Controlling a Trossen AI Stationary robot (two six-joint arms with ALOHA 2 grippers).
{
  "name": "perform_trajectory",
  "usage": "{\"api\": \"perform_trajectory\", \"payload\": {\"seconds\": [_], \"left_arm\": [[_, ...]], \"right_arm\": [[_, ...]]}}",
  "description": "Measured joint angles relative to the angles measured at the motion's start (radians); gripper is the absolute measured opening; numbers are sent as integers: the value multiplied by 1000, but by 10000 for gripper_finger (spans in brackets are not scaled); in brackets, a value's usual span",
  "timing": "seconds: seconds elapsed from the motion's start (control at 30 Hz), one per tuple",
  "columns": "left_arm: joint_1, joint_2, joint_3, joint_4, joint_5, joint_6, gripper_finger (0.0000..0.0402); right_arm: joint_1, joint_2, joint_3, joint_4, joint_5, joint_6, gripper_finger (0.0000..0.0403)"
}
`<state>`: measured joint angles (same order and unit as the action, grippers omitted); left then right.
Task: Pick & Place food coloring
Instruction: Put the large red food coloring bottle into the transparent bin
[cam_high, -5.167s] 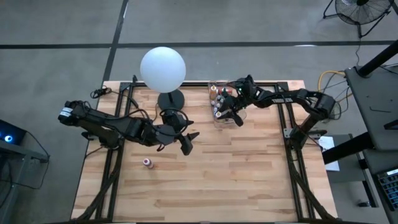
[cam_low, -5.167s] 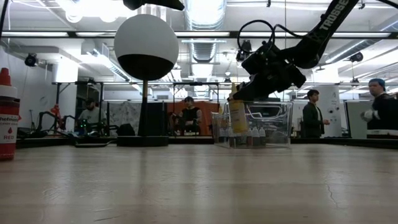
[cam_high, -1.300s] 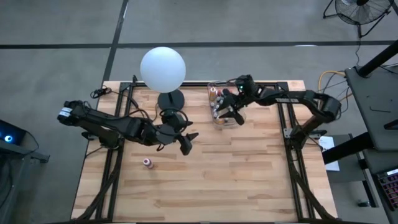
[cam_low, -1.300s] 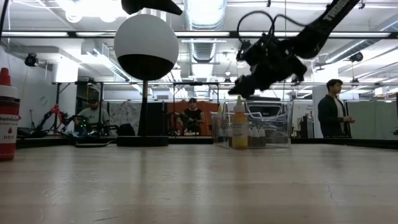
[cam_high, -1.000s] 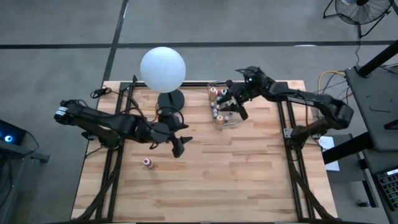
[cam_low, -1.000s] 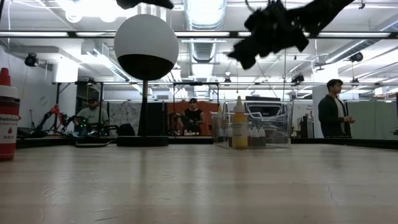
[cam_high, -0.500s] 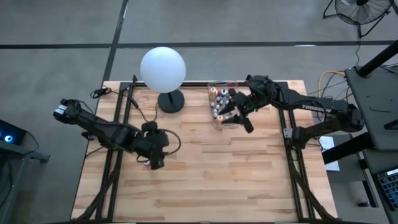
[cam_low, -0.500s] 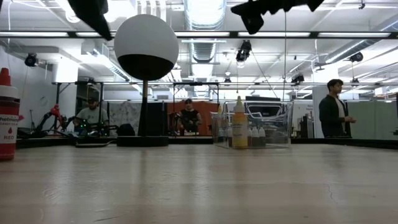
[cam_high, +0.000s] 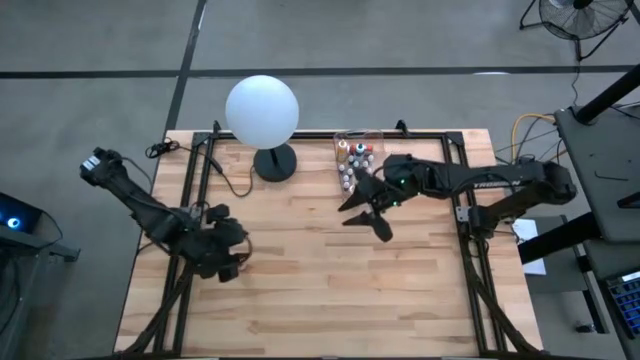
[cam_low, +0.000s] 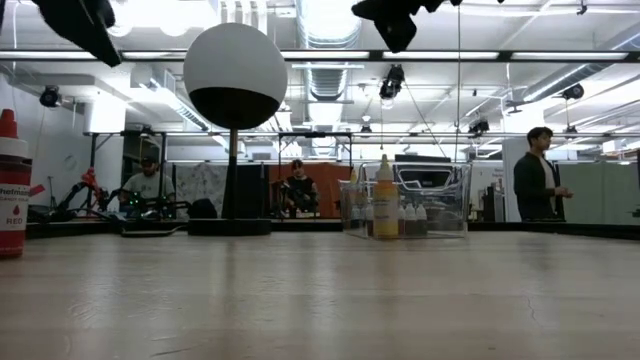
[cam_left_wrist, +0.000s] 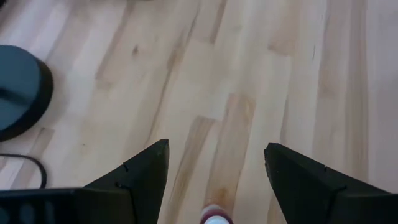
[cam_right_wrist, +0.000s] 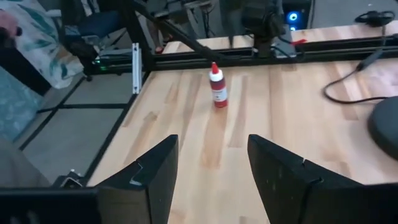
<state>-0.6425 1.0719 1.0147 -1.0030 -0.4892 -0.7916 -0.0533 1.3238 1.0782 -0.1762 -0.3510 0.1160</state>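
My left gripper (cam_left_wrist: 214, 180) part-open, empty, hovering over a red-capped bottle (cam_left_wrist: 216, 217), my right gripper (cam_high: 362, 215) part-open, empty, above the tabletop (cam_high: 420, 290).

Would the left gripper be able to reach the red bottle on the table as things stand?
Probably yes: the left gripper is open above the red bottle, whose tip shows between its fingers, with only bare table around.
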Motion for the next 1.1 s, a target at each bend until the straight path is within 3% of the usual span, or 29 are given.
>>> {"api": "perform_trajectory", "payload": {"seconds": [0.23,0.5,0.7,0.93,1.1], "left_arm": [[-110,-99,-120,-1,-63,-187,236],[-211,-102,-237,19,-72,-390,236],[-298,-100,-291,20,-162,-613,236],[-351,-38,-301,27,-165,-818,234],[-357,62,-296,27,-112,-992,226]], "right_arm": [[59,82,14,50,17,55,185],[92,158,55,55,18,60,185],[97,184,81,54,19,53,185],[97,183,80,53,21,44,185],[97,183,80,53,22,29,183]]}}
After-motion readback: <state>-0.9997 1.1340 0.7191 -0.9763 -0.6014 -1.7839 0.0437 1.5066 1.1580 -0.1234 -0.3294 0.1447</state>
